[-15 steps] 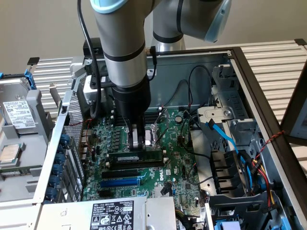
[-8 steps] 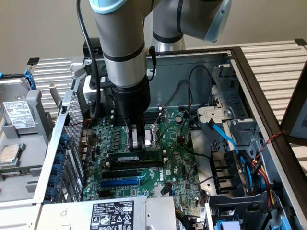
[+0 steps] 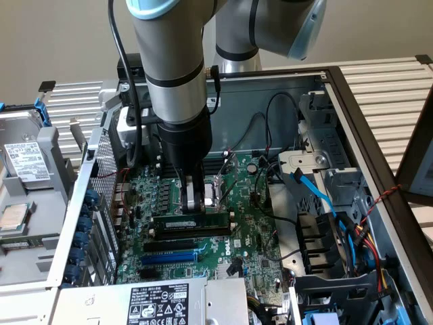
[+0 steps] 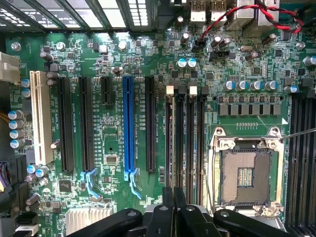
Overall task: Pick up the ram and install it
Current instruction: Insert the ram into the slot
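The arm is a thick grey tube ringed by a thin dark band, with pale blue caps at its joints. A black cable runs down its side on the exterior view's left. Its lower end is black. The gripper has silvery fingers; in the wrist view its black linkage bars carry round screws

Gloss, bare metal and plastic inside an open computer case.
The motherboard is glossy green lacquered board, and its blue expansion slot is smooth plastic. The socket frame is bright bare metal, while the case wall is dull grey sheet metal. The ram is dark board with a white, paper-like label. The arm has a smooth satin-grey shell. The claw looks matt black.
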{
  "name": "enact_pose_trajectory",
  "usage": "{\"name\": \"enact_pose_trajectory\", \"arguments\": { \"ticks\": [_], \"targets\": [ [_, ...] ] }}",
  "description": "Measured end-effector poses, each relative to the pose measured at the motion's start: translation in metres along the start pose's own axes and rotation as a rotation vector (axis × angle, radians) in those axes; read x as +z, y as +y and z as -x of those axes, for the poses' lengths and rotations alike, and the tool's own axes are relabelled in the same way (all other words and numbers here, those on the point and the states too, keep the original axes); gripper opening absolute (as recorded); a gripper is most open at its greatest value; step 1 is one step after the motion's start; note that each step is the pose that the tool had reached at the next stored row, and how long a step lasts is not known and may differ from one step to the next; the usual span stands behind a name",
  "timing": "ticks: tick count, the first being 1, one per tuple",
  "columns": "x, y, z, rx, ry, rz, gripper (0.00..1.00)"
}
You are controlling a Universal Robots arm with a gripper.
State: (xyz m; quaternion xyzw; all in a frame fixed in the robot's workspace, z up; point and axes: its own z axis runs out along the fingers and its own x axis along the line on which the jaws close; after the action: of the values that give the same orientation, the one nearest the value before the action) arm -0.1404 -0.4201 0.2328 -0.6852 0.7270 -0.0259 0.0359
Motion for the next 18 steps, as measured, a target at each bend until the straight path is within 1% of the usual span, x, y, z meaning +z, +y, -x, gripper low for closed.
{"name": "enact_pose_trajectory", "arguments": {
  "ticks": [7,11,14,17,18],
  "targets": [
    [0.0001,-0.0001,0.0000,-0.002,-0.0002,-0.0041,0.12],
    [0.0016,0.0012,-0.0001,-0.002,-0.0006,-0.0112,0.12],
    [0.0017,0.0017,-0.0001,-0.003,-0.0002,-0.0117,0.12],
    [-0.0052,0.0012,-0.0001,-0.011,-0.0008,-0.0117,0.12],
    [-0.0054,0.0011,0.0000,-0.012,-0.0013,-0.0122,0.12]
  ]
}}
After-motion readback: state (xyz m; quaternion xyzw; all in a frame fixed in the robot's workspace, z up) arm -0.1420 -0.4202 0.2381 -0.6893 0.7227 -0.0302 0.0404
